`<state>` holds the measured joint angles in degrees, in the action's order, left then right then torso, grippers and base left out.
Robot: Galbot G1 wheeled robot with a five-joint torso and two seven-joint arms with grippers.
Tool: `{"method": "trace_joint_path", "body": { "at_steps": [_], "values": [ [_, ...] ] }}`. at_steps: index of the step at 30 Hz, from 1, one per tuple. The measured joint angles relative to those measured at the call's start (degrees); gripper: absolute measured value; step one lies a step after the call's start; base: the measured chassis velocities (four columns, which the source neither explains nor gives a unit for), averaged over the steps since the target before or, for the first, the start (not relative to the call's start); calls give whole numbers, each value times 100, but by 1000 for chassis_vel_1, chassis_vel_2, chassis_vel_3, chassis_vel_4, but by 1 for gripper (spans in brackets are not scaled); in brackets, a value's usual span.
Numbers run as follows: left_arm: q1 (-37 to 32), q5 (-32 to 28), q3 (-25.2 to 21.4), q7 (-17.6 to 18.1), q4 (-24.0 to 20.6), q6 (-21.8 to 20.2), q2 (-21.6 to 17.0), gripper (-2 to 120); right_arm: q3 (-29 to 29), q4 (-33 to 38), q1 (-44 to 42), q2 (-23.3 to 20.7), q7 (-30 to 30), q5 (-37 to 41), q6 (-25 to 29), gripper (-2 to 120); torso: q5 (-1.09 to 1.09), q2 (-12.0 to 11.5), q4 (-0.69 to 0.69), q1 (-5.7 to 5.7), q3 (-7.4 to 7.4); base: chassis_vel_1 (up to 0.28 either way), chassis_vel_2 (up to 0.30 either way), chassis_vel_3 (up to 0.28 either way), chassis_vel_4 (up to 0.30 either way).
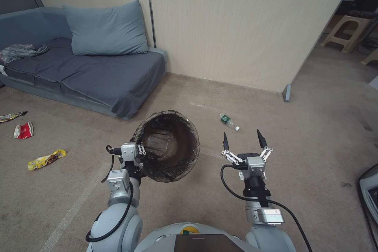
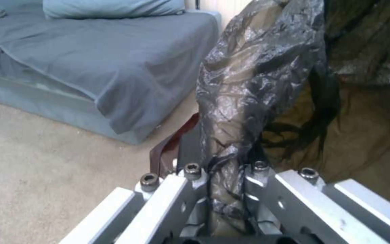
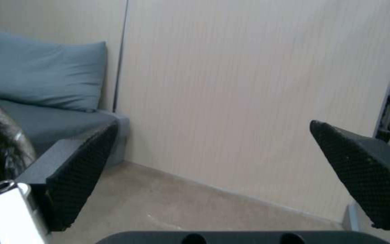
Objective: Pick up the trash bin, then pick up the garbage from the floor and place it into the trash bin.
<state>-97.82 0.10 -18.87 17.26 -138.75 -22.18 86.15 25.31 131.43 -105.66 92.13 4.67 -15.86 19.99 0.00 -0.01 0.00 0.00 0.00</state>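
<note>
Nearest the head camera, the left end effector (image 1: 142, 153) is clenched on the left rim of the trash bin (image 1: 170, 145), fingers pinching the dark bag liner folded over that rim; the left wrist view shows crumpled liner (image 2: 249, 84) bunched between the metal links. Held off the floor and tipped, the bin's mouth faces up toward the camera, and its wall is hidden under the liner. At about three o'clock from the bin, the right end effector (image 1: 243, 141) hangs released, its two black fingers (image 3: 80, 162) spread wide with nothing between them. Just beyond it, at twelve o'clock from those fingers, a small green-labelled clear bottle (image 1: 229, 121) lies on the carpeted floor (image 1: 307, 138). Well off at nine o'clock from the bin lie a yellow snack wrapper (image 1: 46, 159), a red-and-white wrapper (image 1: 24, 130) and a dark multicoloured wrapper (image 1: 12, 116), near the front of the grey sofa (image 1: 86, 71). As I judge it, the bin is secured and the bottle is the closest litter to collect. The weak point is the rim pinch: much of what the fingers hold is slippery film, so the bin could rotate or slide free if the arm swings. A round bottle could also roll away from the closing fingers on the carpet, or miss the tilted opening when dropped.
</note>
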Motion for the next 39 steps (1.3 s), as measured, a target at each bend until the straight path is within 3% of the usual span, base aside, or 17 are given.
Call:
{"method": "trace_joint_path", "body": {
  "at_steps": [18, 39],
  "values": [
    [141, 41, 37, -9, 135, 55, 93, 2, 5, -7, 2, 0, 6, 20, -6, 100, 0, 1, -1, -1, -1, -10, 15, 12, -10],
    [139, 39, 27, 5, 138, 44, 100, 2, 17, -17, 5, 0, 3, 21, -8, 100, 2, 1, 0, 0, 0, -209, 209, 212, -210]
  ]
}}
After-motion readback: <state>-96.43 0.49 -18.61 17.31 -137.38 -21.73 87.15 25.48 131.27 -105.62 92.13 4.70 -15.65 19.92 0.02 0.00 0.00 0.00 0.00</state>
